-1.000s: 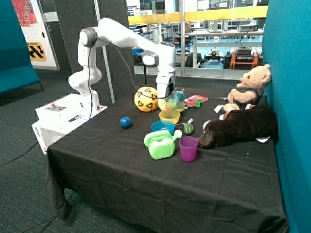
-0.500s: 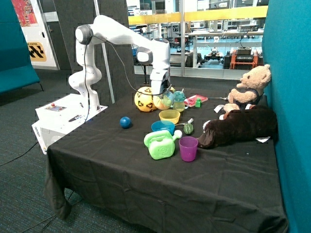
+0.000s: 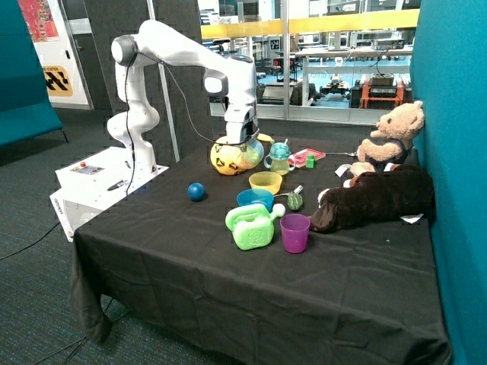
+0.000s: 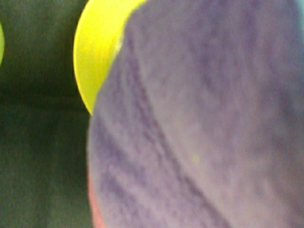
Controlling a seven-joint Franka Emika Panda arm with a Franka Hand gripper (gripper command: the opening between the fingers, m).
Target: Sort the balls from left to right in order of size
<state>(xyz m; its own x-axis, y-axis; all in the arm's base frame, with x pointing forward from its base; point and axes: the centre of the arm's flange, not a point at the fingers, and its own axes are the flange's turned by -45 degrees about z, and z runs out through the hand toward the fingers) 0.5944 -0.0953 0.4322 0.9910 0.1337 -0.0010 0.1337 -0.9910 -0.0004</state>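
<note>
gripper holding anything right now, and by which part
The gripper carries the pastel mid-sized ball, gripped from above at its top, in front of the large yellow-orange ball.

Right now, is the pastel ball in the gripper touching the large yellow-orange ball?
Cannot tell. In the outside view the pastel ball overlaps the large ball, hiding any gap; the wrist view is mostly filled by the held ball.

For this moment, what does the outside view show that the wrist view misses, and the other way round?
Only the outside view shows the arm, the gripper down at the pastel ball beside the large yellow-orange ball, and the small blue ball apart on the black cloth. Only the wrist view shows the pastel ball's fuzzy surface up close, filling most of the frame. Both share that ball and the black cloth.
</note>
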